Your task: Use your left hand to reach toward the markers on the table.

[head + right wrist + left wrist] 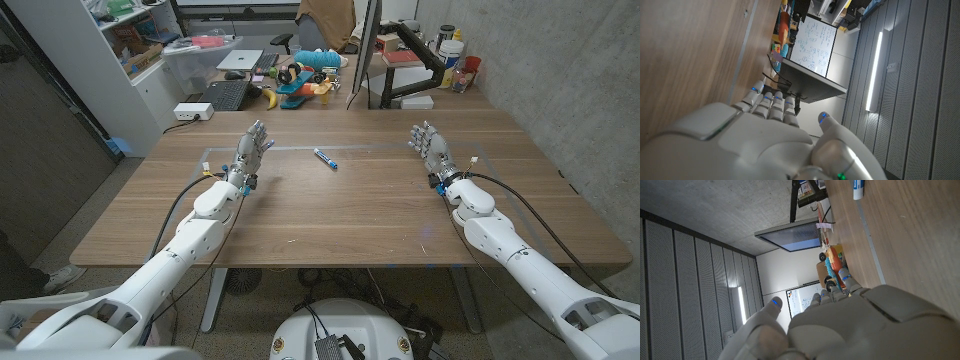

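Left hand [252, 148] empty, apparently on edge, near marker [325, 158].

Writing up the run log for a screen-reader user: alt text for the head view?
Two white robot arms reach onto a wooden table; the left hand and right hand hold nothing, fingers apart. A blue-and-white marker lies between them, nearer the left hand, untouched.

Marker [858, 189]: cut off by top edge of left wrist frame; only white-and-blue end visible. Same marker in head view, centre of frame, too small to tell cap from body or count.

Left hand [840, 325]: cropped by bottom edge.
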